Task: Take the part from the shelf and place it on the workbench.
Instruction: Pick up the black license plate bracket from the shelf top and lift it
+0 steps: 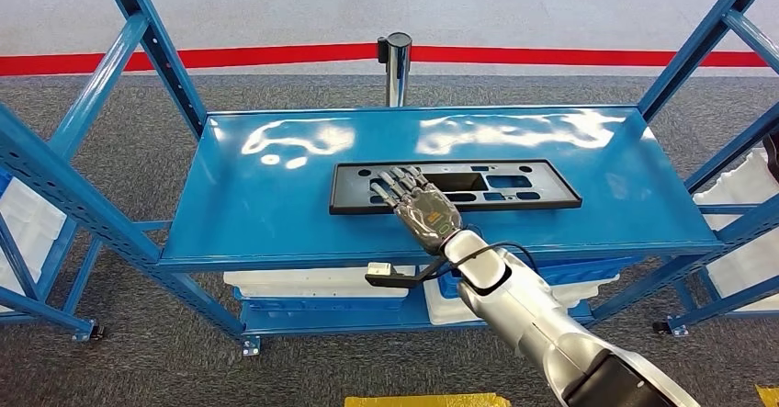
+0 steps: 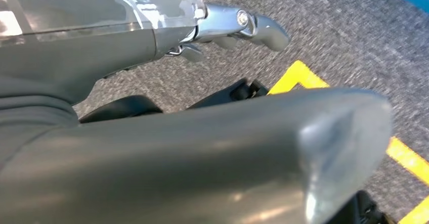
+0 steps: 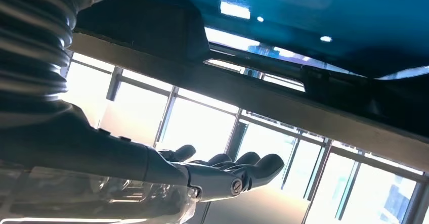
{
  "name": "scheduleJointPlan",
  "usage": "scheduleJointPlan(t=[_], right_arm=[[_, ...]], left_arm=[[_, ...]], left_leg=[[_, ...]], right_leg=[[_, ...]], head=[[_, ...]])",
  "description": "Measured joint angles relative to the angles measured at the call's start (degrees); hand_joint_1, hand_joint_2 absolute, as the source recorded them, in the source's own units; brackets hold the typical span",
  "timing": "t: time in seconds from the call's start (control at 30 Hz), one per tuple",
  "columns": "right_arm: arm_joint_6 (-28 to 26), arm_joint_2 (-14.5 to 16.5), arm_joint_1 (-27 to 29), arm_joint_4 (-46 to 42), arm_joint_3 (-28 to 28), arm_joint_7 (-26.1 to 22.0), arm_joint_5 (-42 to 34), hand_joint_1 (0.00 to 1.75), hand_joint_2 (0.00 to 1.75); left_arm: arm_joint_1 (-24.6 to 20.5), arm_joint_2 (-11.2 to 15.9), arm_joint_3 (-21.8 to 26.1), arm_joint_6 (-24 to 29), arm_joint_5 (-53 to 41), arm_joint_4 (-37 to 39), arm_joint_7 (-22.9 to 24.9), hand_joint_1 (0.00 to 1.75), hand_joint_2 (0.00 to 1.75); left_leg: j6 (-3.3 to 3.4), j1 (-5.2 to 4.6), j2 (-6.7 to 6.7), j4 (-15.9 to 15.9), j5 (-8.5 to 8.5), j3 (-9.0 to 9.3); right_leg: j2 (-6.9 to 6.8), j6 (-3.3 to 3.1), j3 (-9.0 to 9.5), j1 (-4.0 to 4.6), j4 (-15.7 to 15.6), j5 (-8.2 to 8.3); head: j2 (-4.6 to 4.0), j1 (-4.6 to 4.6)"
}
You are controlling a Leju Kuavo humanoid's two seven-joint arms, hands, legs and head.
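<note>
A flat black part (image 1: 514, 186) with several cut-outs lies lengthwise in the middle of the blue shelf deck (image 1: 257, 205). My right hand (image 1: 424, 209) reaches in from the front, its fingers spread flat over the left half of the part at its near edge, gripping nothing. The right wrist view shows that hand (image 3: 217, 173) stretched out beside the dark part (image 3: 152, 27), with the glossy blue deck (image 3: 313, 1) beyond it. My left hand (image 2: 192, 133) hangs over grey carpet, fingers loose and holding nothing.
Blue uprights and braces (image 1: 138, 39) frame the shelf on both sides. White bins (image 1: 312, 283) sit on the lower level. A chrome post (image 1: 398, 62) and a red barrier belt (image 1: 230, 56) lie behind the shelf. Yellow floor tape (image 2: 404, 155) runs near my left side.
</note>
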Motion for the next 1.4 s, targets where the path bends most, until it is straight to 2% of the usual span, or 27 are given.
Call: scheduleJointPlan(t=[0.67, 1.17, 1.4], right_arm=[[3.7, 3.8, -7.64, 13.17, 0.14, 4.89, 0.75, 0.0, 1.75], [5.06, 2.13, -9.4, 17.49, -0.06, 8.5, 0.27, 0.0, 1.75], [5.09, 1.02, -9.89, 18.44, -0.13, 8.54, 0.02, 0.0, 1.75]], left_arm=[[-0.25, -0.1, -0.97, -0.91, -0.4, 0.0, 0.1, 0.0, 0.0], [-0.25, -0.11, -0.97, -0.78, -0.09, 0.0, 0.09, 0.0, 0.0], [-0.26, -0.11, -0.96, -0.73, 0.02, 0.0, 0.08, 0.0, 0.0]], left_leg=[[0.0, 0.0, 0.0, 0.0, 0.0, 0.0], [0.0, 0.0, 0.01, 0.01, 0.0, 0.06], [0.0, 0.0, 0.01, 0.01, 0.0, 0.08]], right_leg=[[0.0, 0.0, 0.0, 0.0, 0.0, 0.0], [0.0, 0.0, -0.04, -0.01, 0.0, 0.0], [0.0, 0.0, -0.02, -0.01, 0.0, 0.01]], head=[[0.0, -0.02], [0.0, -0.02], [0.0, 0.02]])
